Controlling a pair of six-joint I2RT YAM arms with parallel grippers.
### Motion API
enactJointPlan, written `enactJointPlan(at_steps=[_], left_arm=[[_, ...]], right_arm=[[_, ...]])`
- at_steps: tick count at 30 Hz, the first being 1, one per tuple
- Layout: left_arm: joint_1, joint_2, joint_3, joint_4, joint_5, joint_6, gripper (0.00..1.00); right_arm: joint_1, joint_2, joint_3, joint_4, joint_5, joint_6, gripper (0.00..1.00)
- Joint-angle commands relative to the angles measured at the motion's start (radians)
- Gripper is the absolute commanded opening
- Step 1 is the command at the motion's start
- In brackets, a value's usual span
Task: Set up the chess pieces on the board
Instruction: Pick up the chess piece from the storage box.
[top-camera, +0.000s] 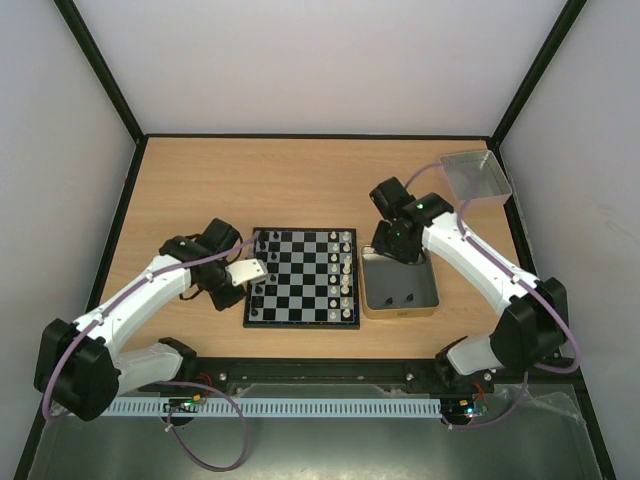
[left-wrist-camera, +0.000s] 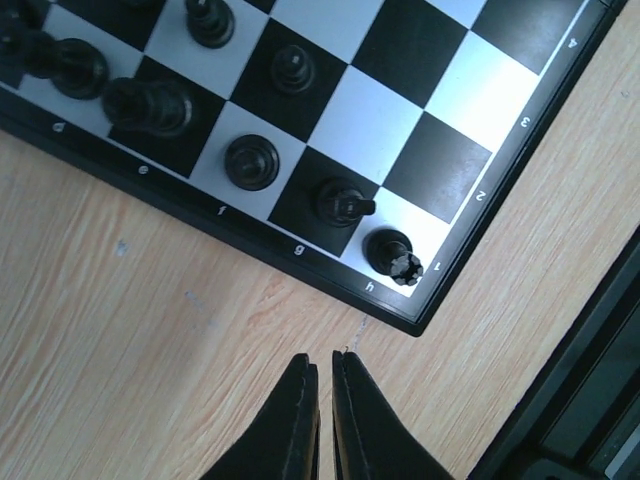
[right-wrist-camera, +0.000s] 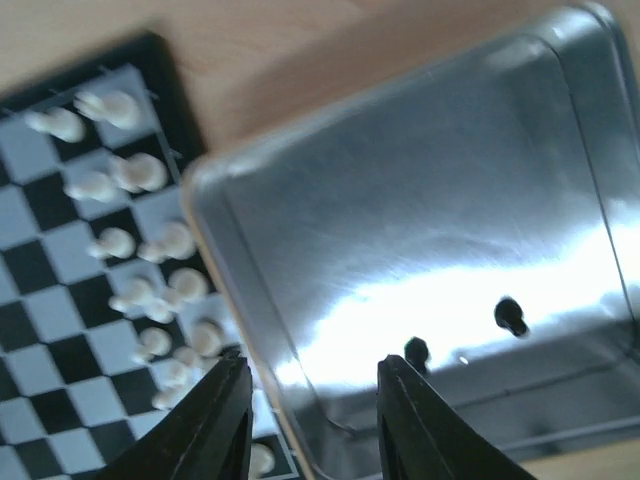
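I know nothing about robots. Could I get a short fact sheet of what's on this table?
board: black and silver checks, on the wooden table
black pieces: lined along its left side
white pieces: lined along its right side
tin: right of the board, two black pieces inside
left fingers: shut, empty, off the board's corner
right fingers: open, empty, above the tin

The bench (top-camera: 300, 190) is light wood-grain. The board (top-camera: 300, 280) lies toward its near edge, about midway across and square to it. The tin (top-camera: 400, 313) sits just beside the board's right side. A clear grey tray (top-camera: 478, 180) stands well apart, at the far right corner.
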Motion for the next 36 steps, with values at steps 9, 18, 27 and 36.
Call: enactJointPlan(at_steps=[9,18,27,36], left_arm=[[-0.074,0.06,-0.025,-0.008,-0.011,0.015,0.07],[-0.078,0.06,-0.026,-0.002,-0.021,0.004,0.07],[-0.078,0.058,-0.026,0.004,-0.031,-0.005,0.07],[-0.078,0.053,-0.028,0.007,-0.038,-0.012,0.07]], right_arm=[[-0.066,-0.254,-0.355,-0.037,-0.004,0.035,0.33],[-0.172,-0.239,-0.516,0.123,-0.075,-0.022,0.32],[-0.244,-0.13,-0.543,0.242,-0.104,-0.092,0.3],[-0.272,-0.048,-0.531,0.287,-0.093,-0.128,0.15]])
